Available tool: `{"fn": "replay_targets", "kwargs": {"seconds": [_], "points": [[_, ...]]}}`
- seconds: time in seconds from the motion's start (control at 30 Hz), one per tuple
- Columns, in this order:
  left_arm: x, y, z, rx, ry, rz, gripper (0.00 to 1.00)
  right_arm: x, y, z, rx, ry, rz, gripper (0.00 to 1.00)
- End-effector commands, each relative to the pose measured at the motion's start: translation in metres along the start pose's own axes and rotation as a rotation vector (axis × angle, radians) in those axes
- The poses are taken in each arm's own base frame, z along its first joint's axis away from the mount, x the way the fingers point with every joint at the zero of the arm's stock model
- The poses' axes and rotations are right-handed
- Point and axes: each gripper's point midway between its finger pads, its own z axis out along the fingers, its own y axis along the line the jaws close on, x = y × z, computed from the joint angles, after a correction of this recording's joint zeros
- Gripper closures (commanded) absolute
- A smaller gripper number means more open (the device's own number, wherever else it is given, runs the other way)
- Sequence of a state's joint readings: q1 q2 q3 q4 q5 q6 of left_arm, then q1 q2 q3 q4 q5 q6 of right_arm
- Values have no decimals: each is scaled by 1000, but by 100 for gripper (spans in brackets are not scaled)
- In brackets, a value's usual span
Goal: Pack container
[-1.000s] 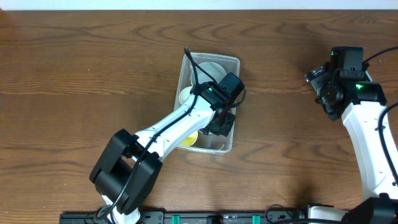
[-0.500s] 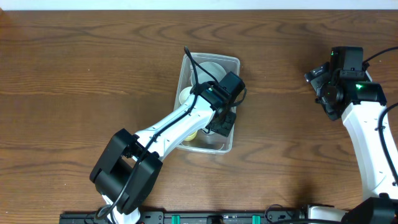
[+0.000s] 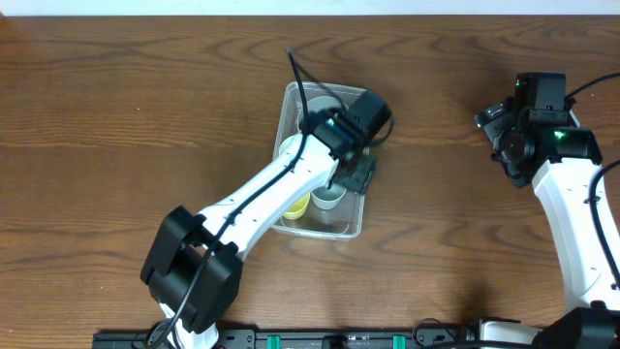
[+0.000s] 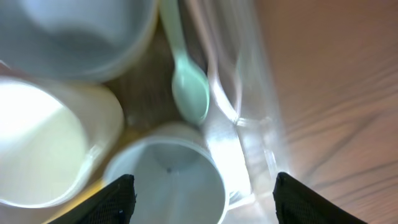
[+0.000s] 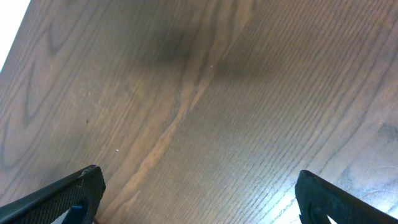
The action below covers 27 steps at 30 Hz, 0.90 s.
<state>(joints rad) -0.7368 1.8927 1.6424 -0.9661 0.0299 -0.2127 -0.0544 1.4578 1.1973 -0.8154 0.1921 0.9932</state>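
Since the container point(image 3: 334, 231) sits at the centre of the overhead frame on the wooden surface point(image 3: 116, 116) and already holds a bowl point(image 4: 74, 31) at its upper end, a mint spoon point(image 4: 189, 93), a white cup point(image 4: 37, 149), a yellow cup point(image 3: 295, 206) and a pale cup point(image 4: 168, 186), the packing looks well along. Over the container's right half hangs the left claw point(image 4: 202, 196), its jaws spread wide and gripping nothing, with the pale cup upright directly beneath it. One finger is over the container's right edge or just outside it; which, I cannot tell. The step in hand seems to be leaving that cup and getting clear. To do it well, the claw should rise straight up with the jaws apart, so that neither finger catches the rim, drags the cup over or nudges the spoon beside it, and it should swing away only once above the rim. Well apart, at the right of the overhead frame, the right claw point(image 5: 199, 190) is fully open over bare surface, holding nothing.
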Motion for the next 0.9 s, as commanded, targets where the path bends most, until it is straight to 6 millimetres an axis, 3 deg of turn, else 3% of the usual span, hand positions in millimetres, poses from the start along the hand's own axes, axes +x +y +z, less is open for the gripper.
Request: {"fn": "replay_targets", "kwargs": {"seconds": [0.0, 0.13, 0.33, 0.5, 0.6, 0.77, 0.87], "points": [[-23, 3, -33, -27, -77, 21, 27, -4, -3, 0, 12, -15, 19, 1], [-31, 12, -72, -36, -128, -24, 2, -4, -3, 0, 12, -15, 19, 1], [-14, 90, -153, -187, -265, -347, 2, -4, -3, 0, 12, -15, 19, 1], [31, 141, -232, -206, -393, -502, 2, -3, -3, 0, 12, -15, 19, 1], [62, 159, -278, -209, -507, -572, 2, -4, -3, 0, 12, -15, 19, 1], [116, 162, -342, -186, -716, -614, 2, -4, -3, 0, 12, -15, 19, 1], [152, 158, -370, -207, -811, -527, 2, -4, -3, 0, 12, -15, 19, 1]]}}
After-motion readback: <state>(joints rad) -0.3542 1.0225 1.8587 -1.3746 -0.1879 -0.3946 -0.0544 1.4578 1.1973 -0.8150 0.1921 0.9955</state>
